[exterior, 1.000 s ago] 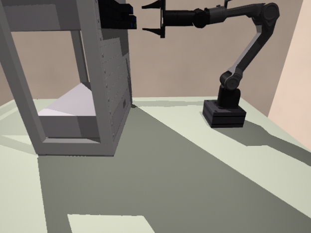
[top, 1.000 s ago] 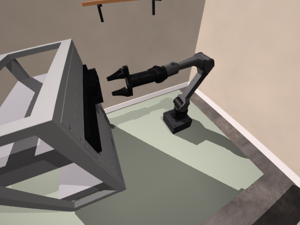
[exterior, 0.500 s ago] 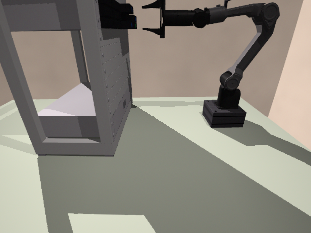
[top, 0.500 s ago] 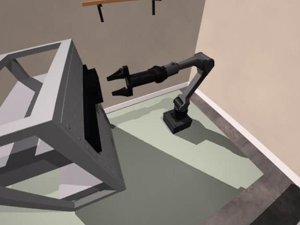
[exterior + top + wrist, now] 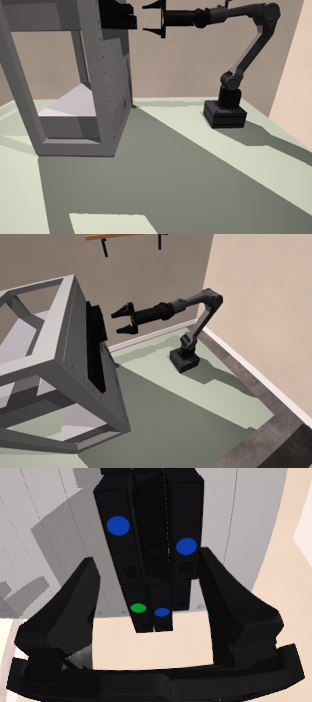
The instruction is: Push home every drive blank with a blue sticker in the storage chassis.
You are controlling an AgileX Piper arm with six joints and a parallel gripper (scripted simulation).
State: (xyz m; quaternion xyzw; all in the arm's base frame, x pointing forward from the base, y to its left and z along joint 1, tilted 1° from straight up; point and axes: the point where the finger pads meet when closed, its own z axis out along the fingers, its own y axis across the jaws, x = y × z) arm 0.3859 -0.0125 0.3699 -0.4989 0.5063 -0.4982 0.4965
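The arm is rising from its blocky black base (image 5: 240, 122) on the pale green worktop (image 5: 176, 141), its upper link slanting up to a high elbow and its forearm reaching level toward the rack (image 5: 105, 83). The pincer (image 5: 148, 18) is hanging just in front of the storage chassis (image 5: 97, 354), its fingers spread wide apart with nothing between them and not touching the blanks.

The rack is showing as a grey, matte, open box frame with perforated front panels. The chassis is a glossy black slab high in its front. In the wrist view, four long rectangular black blanks are standing out: two with a round blue sticker (image 5: 118, 525) (image 5: 186, 545), and two lower ones with a green sticker (image 5: 138, 608) and a small blue sticker (image 5: 162, 612).
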